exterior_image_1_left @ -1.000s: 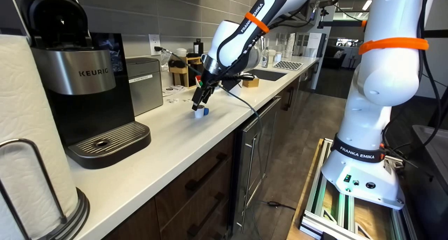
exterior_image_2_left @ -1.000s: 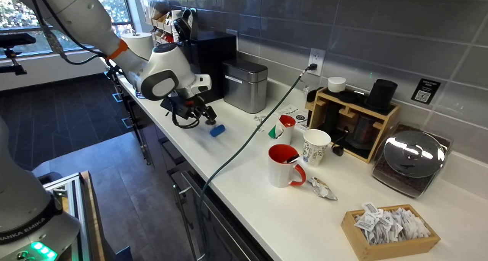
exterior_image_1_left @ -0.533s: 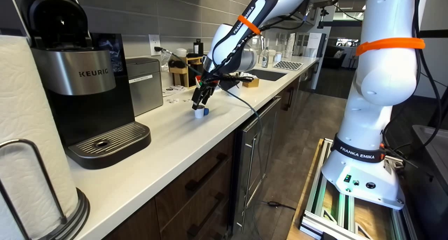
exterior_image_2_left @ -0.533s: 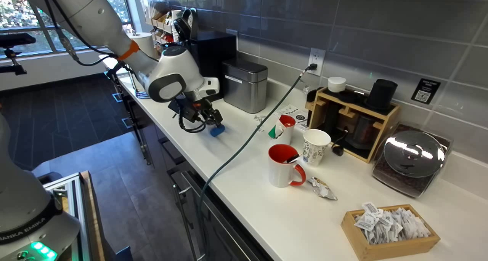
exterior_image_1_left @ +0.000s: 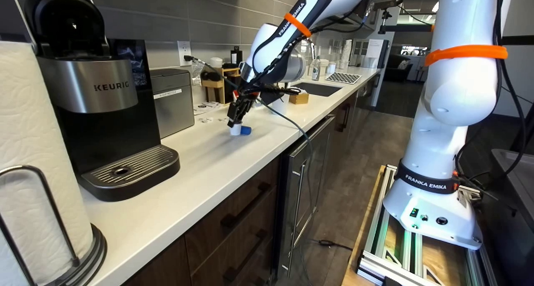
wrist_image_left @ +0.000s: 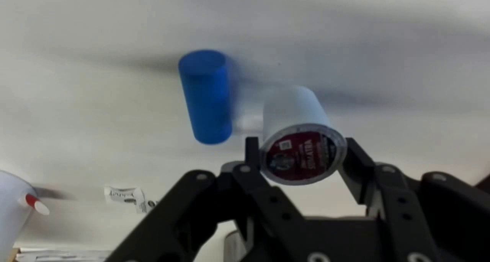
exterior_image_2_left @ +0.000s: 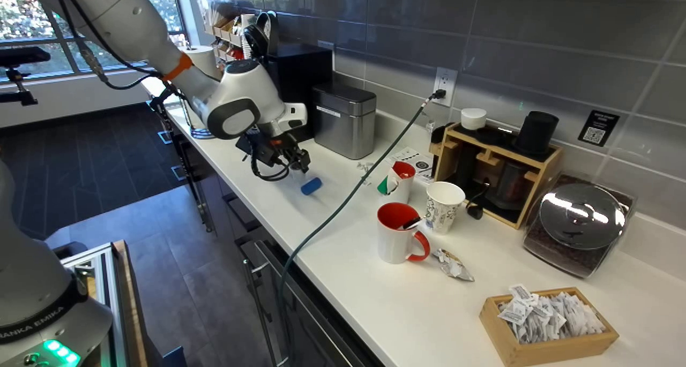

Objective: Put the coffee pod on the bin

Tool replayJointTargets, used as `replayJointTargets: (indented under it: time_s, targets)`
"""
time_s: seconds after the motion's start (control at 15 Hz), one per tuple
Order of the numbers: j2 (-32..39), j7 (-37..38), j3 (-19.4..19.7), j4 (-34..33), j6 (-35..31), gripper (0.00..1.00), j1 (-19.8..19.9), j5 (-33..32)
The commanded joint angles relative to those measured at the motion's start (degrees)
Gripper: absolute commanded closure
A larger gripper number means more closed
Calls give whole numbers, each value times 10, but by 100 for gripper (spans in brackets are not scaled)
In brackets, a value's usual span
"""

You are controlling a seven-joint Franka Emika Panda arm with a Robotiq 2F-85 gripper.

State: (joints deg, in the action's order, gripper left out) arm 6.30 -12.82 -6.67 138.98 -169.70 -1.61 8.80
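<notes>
The pincer (wrist_image_left: 304,155) pinches the coffee pod (wrist_image_left: 298,134) just right of centre in the wrist view. The pod has just moved with it, so the carry to the bin (exterior_image_2_left: 345,125) should follow; whether it clears the desk (exterior_image_1_left: 200,165) is unclear.

This is a kitchen: along a tiled wall (exterior_image_2_left: 520,61) runs a long white bench (exterior_image_1_left: 200,165) with a sink (exterior_image_1_left: 321,89) let into it and brown drawers (exterior_image_1_left: 238,198) below; on it stand a Keurig coffee machine (exterior_image_1_left: 87,85), a paper towel roll (exterior_image_1_left: 37,144), mugs (exterior_image_2_left: 392,244), a paper cup (exterior_image_2_left: 442,211) and a wooden box (exterior_image_2_left: 568,349) of small packets (exterior_image_2_left: 557,320).
</notes>
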Motion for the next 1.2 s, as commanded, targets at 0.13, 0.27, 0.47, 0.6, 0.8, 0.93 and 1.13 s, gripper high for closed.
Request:
replayJointTargets:
  time_s: [0.13, 0.27, 0.47, 0.6, 0.8, 0.93, 1.13]
  targets:
    - [-91, -29, -54, -29, -3, 71, -20, 93]
    - [-99, -11, -65, -83, 13, 71, -33, 107]
    - [-104, 2, -70, -94, 12, 46, -34, 86]
    - [-104, 6, -73, -125, 30, 46, -38, 86]
    - [-99, 6, -72, -130, 33, 46, -37, 86]
    - [-96, 6, -72, -130, 33, 71, -37, 86]
    - [-33, 59, -73, -197, 10, 71, -28, -59]
